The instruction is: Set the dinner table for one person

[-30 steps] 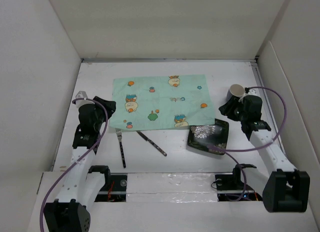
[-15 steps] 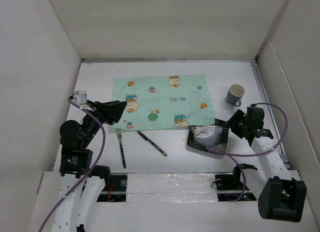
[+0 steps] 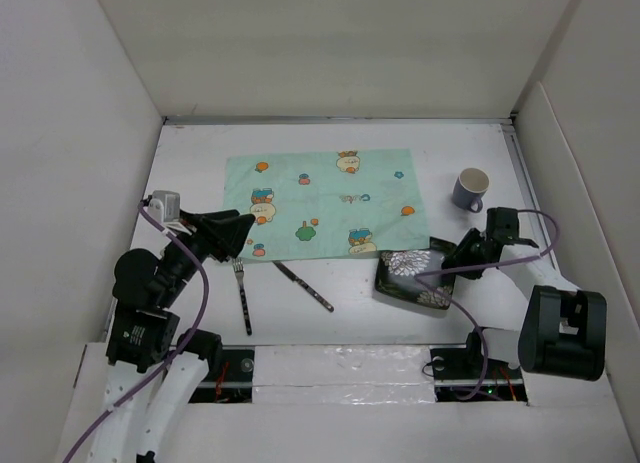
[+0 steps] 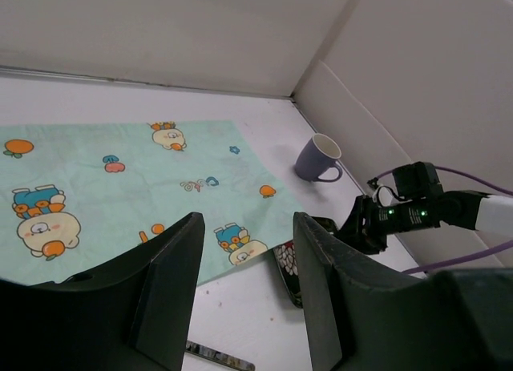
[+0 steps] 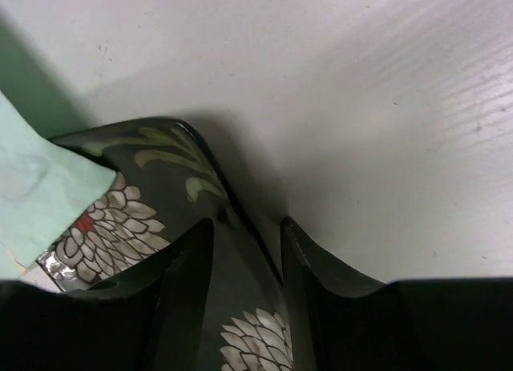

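The white dinner table [image 3: 190, 153] holds a mint-green cartoon-print placemat [image 3: 320, 198]. A black square plate [image 3: 412, 273] with white flower print lies at the mat's near right corner and overlaps it. A purple mug [image 3: 469, 189] stands upright right of the mat. A fork [image 3: 241, 295] and a knife [image 3: 304, 286] lie in front of the mat. My right gripper [image 3: 462, 257] is open and low at the plate's right edge. In the right wrist view it [image 5: 244, 235] straddles the plate's rim [image 5: 200, 159]. My left gripper [image 3: 228, 233] is open, empty and raised over the mat's near left corner.
White panels wall the table at the left, back and right. The left wrist view shows the placemat [image 4: 120, 179], the mug [image 4: 317, 157], the plate's edge [image 4: 290, 263], the end of the knife's handle [image 4: 220, 357] and my right arm [image 4: 409, 211]. The placemat's corner [image 5: 36, 187] lies on the plate.
My right gripper left the mug standing by the mat and came down to the plate's right edge. My left arm pulled back and rose, its gripper now pointing over the mat's corner.
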